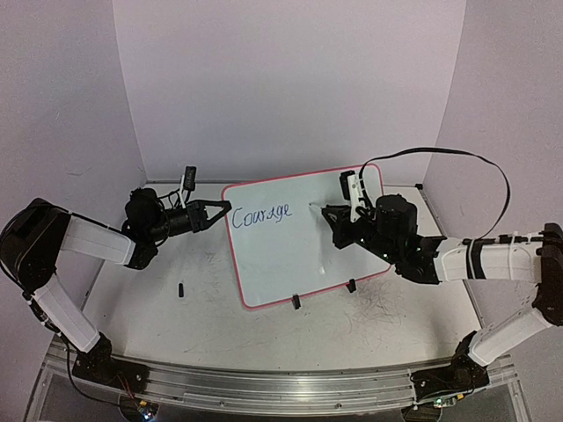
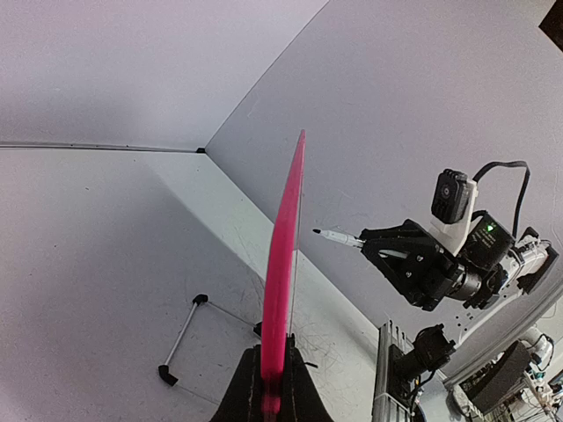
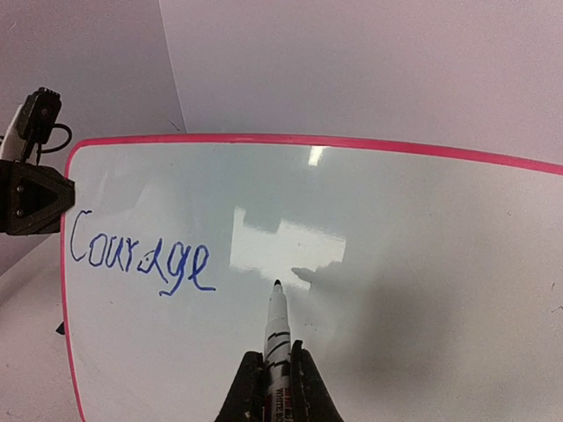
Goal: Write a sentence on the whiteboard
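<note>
Progress: 1 word, "Courage", of the sentence (image 1: pixel 261 214) is written at upper left of the whiteboard (image 1: pixel 290 264); the rest is pending. Left gripper (image 1: pixel 222 209) is clamped on the whiteboard's left rim. Right gripper (image 3: pixel 275 356) is closed around a marker (image 3: pixel 276 312), tip just right of that word.

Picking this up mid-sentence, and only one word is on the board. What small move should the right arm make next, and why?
Probably ease the tip of the marker forward onto the whiteboard, just right of "Courage". The left wrist view shows a gap between tip and board, the right gripper grips the marker, and the left gripper clamps the board's edge.
</note>
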Robot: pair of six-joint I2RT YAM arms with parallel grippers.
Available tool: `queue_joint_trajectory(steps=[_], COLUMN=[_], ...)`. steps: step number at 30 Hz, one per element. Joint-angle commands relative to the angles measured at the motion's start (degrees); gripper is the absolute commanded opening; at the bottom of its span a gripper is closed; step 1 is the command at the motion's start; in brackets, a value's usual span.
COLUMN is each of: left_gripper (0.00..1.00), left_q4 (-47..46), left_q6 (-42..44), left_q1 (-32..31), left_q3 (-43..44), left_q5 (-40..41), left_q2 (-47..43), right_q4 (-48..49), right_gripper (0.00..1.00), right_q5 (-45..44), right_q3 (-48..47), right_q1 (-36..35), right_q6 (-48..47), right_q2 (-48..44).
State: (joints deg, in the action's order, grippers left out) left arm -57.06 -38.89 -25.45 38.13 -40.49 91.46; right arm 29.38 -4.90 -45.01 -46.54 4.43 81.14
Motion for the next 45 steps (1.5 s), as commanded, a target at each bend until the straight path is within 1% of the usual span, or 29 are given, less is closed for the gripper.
queue_joint_trajectory(steps=[1, 7, 19, 35, 45], left_gripper=[0.0, 0.0, 0.0, 0.0, 0.0], left_q4=[1.41, 1.4, 1.54, 1.6, 1.58], left_q6=[-0.66, -0.45, -0.33, -0.33, -0.3], left_q1=[-0.95, -1.17, -1.27, -1.61, -1.79], left_q3=[-0.03, 0.28, 0.29, 0.71, 0.97], left_q5=[-0.03, -0.12, -0.31, -0.2, -0.03], left_q2=[0.03, 0.52, 0.23, 0.49, 0.7], right_q4=[3.16, 4.67, 4.3, 3.77, 2.49], right_gripper=[0.0, 0.0, 0.0, 0.0, 0.0], right_q5=[1.7, 2.27, -0.6, -2.47, -2.84], right_q3=[-2.89, -3.8, -7.55, -8.33, -6.92], right_q1=[0.15, 0.17, 0.15, 0.17, 0.15], right_q6=[-0.78, -0.99, -0.39, -0.64, 0.09], right_q2=[1.09, 1.77, 4.91, 7.09, 6.56])
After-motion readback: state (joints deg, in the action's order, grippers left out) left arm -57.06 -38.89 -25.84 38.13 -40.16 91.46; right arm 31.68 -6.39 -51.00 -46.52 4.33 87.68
